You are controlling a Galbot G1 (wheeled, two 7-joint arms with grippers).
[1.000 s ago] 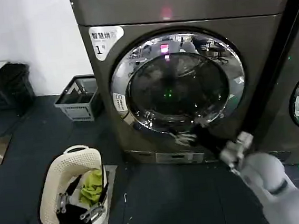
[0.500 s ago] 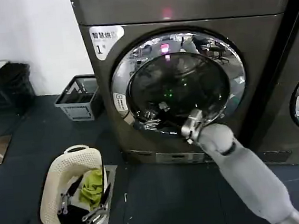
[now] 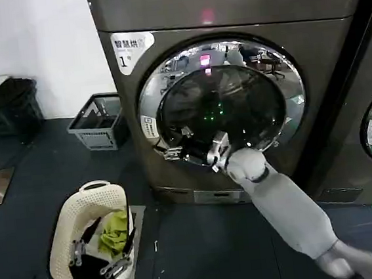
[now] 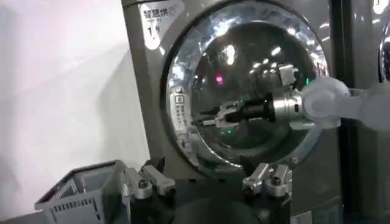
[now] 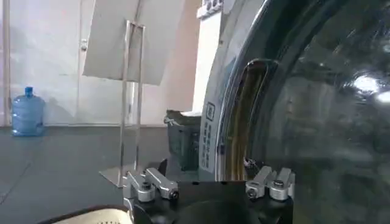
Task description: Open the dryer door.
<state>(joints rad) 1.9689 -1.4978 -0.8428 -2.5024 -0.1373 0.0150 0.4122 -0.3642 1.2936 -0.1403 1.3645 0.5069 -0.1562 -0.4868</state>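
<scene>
Head view: right end effector (image 3: 186, 152) reached the closed dryer door (image 3: 221, 103), mid-frame.
Its fingers were spread open at the door's lower-left chrome rim. Left end effector (image 3: 95, 254) hung open, bottom-left.

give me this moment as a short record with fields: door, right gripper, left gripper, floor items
door: dryer door shut against the dryer
right gripper: right gripper open, in front of the door's lower left chrome rim
left gripper: left gripper open, low over the white laundry basket
floor items: basket holds a green cloth; grey crate by the wall
</scene>
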